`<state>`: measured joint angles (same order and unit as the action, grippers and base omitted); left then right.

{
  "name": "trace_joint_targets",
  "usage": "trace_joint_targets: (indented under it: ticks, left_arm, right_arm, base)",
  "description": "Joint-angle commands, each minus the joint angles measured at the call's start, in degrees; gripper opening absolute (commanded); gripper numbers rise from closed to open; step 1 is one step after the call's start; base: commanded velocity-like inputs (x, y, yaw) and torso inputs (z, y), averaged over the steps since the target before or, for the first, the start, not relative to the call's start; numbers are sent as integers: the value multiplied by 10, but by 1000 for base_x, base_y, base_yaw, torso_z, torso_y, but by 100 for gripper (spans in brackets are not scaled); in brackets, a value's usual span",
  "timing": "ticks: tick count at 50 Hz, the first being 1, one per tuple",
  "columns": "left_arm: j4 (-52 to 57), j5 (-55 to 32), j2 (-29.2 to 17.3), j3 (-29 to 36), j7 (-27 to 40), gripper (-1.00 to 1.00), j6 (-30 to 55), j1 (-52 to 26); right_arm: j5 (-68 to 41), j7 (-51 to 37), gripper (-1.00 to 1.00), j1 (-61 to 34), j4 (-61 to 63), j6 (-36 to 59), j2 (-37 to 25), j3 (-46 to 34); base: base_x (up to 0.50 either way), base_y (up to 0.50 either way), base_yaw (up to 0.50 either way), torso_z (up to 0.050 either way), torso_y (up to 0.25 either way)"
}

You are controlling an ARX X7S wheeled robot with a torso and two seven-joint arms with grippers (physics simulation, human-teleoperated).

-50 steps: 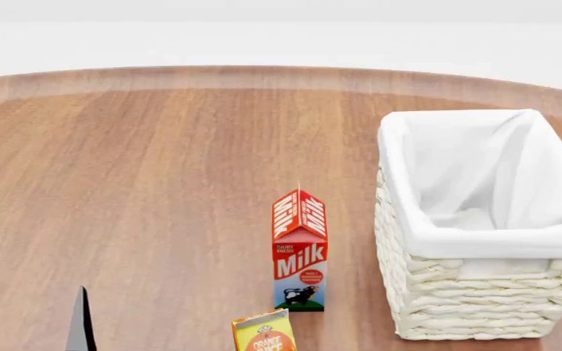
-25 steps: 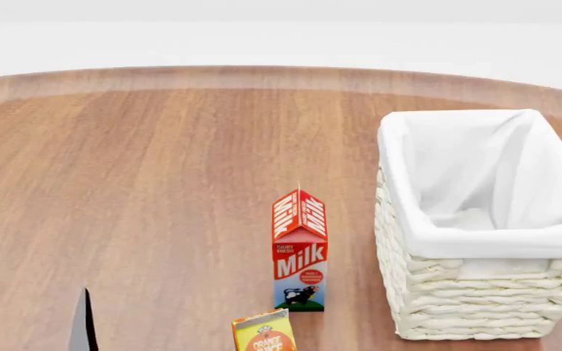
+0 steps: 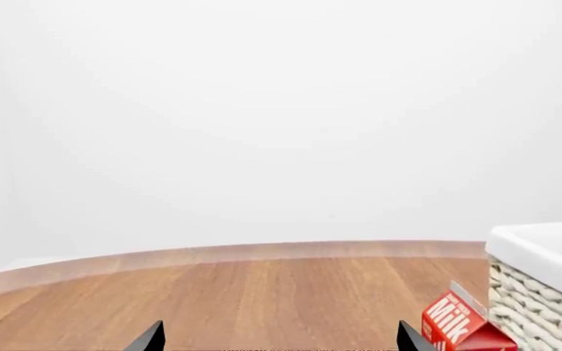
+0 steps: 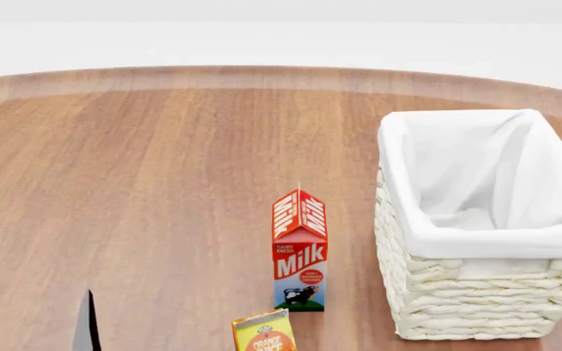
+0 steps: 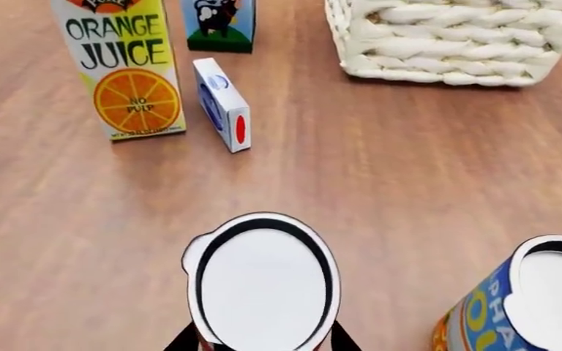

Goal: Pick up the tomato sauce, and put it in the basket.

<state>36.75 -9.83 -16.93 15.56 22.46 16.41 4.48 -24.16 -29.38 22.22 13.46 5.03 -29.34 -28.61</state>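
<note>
The tomato sauce shows in the right wrist view as a can seen from above, with a pale round lid and a trace of red label at its lower edge. My right gripper is shut on it, one dark finger pressed against each side; the head view does not show this gripper or the can. The basket, cream wicker with a white cloth lining, stands at the right of the table and looks empty; the basket lies beyond the can. My left gripper is open at the lower left, holding nothing.
A milk carton stands just left of the basket, and an orange juice carton is nearer to me. A small white and blue box stands beside the juice. A blue-and-yellow can is close beside the held can.
The left gripper's fingers have sunk slightly towards the bottom edge of the head view. Nothing else has moved.
</note>
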Motion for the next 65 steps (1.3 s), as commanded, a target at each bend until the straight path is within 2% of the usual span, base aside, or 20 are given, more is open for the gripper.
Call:
trace_joint_targets:
  ticks: [1,7,12,14,16,23,32,46,58,65]
  left_arm:
    - [-3,-1,-3,4,3,100,0,-2]
    - [-4,-3,-4,5,3,100,0,-3]
    - [-2,-7,-5,3,4,100,1,-4]
    - [0,-9,-6,2,6,100,1,-4]
    - [2,-10,-7,1,7,100,1,-3]
    - [6,-11,-9,1,10,100,3,-3]
    - [23,-15,-15,-8,17,100,10,-2]
    - [39,-24,-21,-16,24,100,16,-1]
    - [35,-24,-21,-11,26,100,14,-3]
    - [18,-26,-21,-10,23,100,6,-6]
  right_arm:
    - [49,-26,-100,6,61,9,-22,-6]
    - [51,-72,-100,15,194,45,-71,33]
    - [59,-86,-100,17,256,31,-97,61]
    - [44,-101,-100,12,322,63,-121,82]
    - [61,-94,-100,10,312,37,-120,81]
    - [51,-108,-100,-25,367,52,-139,118]
    - [10,-107,-100,-127,417,89,-142,144]
    - [-18,-96,-100,-214,385,75,-116,158]
    - [-94,-108,-100,-356,367,161,-142,201]
    - [-74,-48,-100,-457,250,154,-130,175]
  base:
    - [0,0,0,0,0]
    - [0,0,0,0,0]
    - [0,0,0,0,0]
    - [0,0,0,0,5]
    - [0,0,0,0,0]
    - [0,0,0,0,0]
    - [0,0,0,0,0]
    - [0,0,0,0,0]
    - [0,0,0,0,0]
    - [0,0,0,0,0]
